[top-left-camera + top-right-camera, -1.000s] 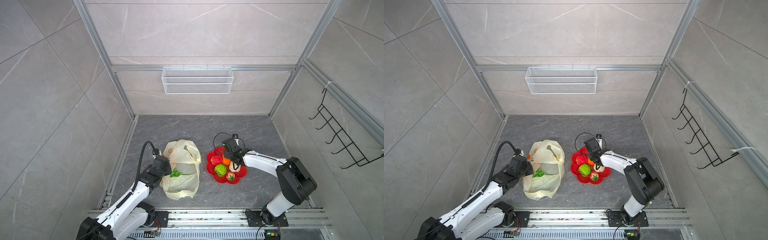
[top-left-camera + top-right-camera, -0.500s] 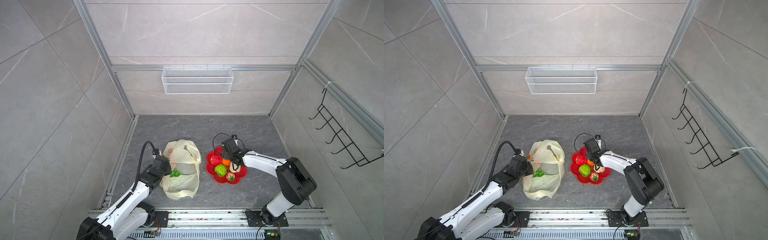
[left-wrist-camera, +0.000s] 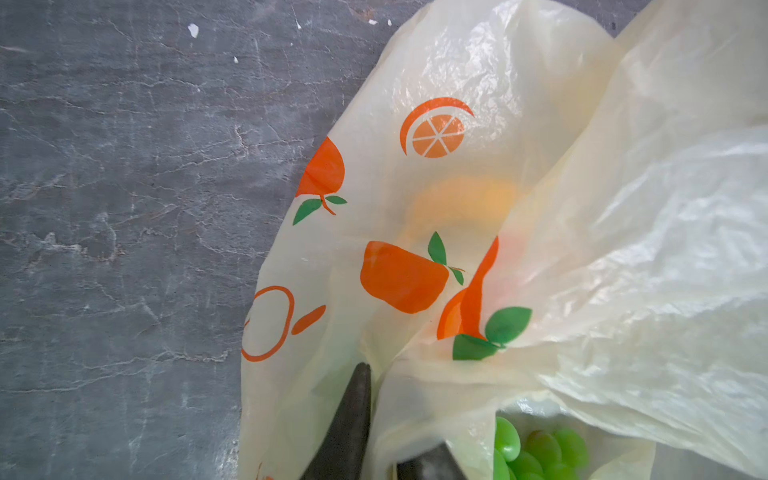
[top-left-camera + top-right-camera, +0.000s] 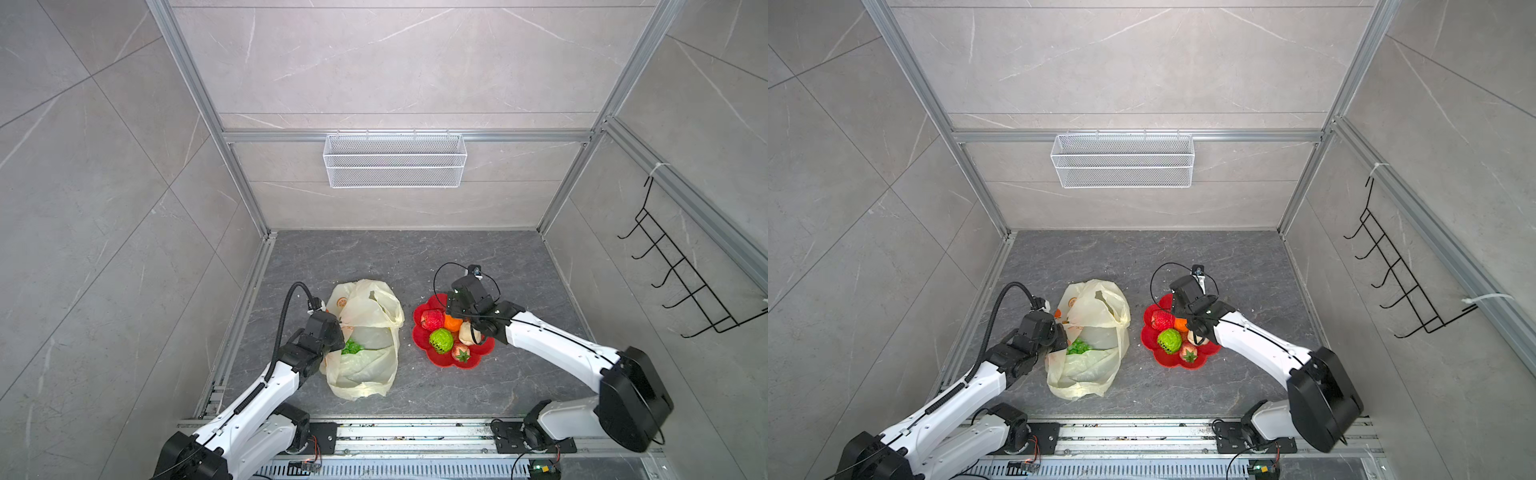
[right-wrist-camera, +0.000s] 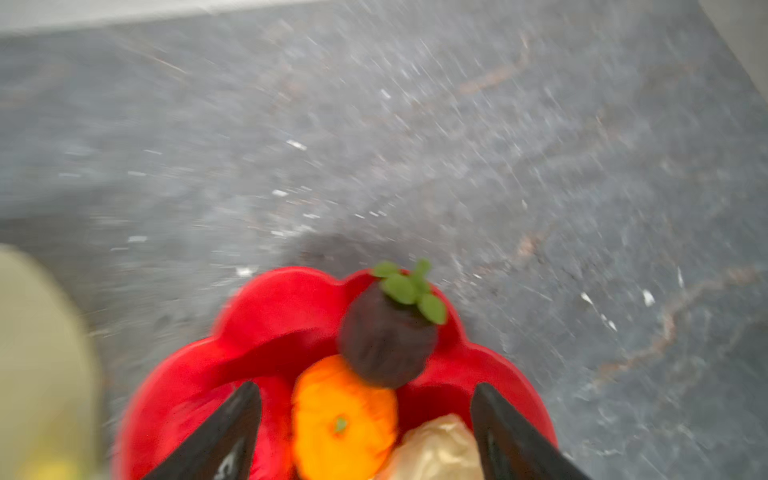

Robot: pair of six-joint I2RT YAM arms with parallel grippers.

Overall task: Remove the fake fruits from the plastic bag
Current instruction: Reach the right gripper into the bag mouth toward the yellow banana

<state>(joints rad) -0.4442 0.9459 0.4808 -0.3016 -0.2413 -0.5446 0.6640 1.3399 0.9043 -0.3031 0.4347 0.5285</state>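
Grey floor (image 4: 374, 257), left claw (image 3: 401, 409) pinching the plastic bag (image 3: 623, 249)

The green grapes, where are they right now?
In both top views the green grapes sit inside the plastic bag on the left, right by the left gripper pinching the bag's edge, with the red plate off to their right.

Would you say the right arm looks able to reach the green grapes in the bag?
Probably yes: the left jaws hold the plastic bag open, the green grapes lie exposed, and the right jaws hang open and empty over the red plate.
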